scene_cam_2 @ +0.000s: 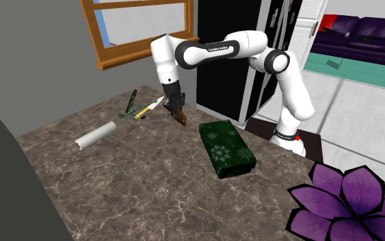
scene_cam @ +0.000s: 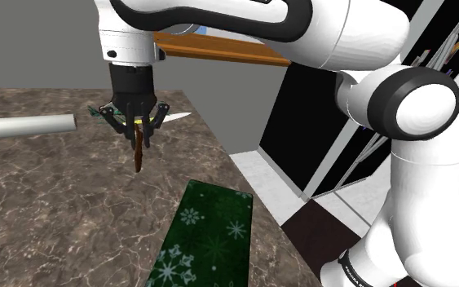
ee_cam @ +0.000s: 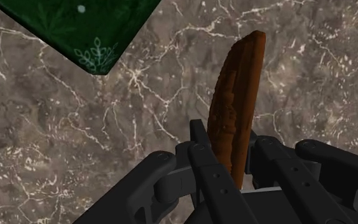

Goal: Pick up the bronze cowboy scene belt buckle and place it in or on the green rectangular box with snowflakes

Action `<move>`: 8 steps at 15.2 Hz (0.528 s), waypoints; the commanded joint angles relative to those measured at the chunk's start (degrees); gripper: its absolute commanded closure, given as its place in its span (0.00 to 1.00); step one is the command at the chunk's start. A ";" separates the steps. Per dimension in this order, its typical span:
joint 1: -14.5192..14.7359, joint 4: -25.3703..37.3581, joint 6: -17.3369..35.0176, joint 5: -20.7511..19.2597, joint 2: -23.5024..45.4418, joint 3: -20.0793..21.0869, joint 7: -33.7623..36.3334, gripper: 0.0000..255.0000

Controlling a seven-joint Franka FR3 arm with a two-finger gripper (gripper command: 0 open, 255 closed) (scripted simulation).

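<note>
Pickup looks done. The gripper [scene_cam: 140, 121] is clenched on the brown relief belt buckle [ee_cam: 238, 105], which hangs edge-on below the fingers and appears clear of the marbled tabletop [scene_cam: 48, 212]. The green snowflake box [scene_cam: 207, 236] lies flat nearby with nothing on it. Left, as I judge it: carry over the box, lower, release — the thin-edge hold may let the buckle tip on landing.
</note>
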 commanded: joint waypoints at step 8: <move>-2.49 -17.24 4.03 4.45 -13.87 1.73 0.73 1.00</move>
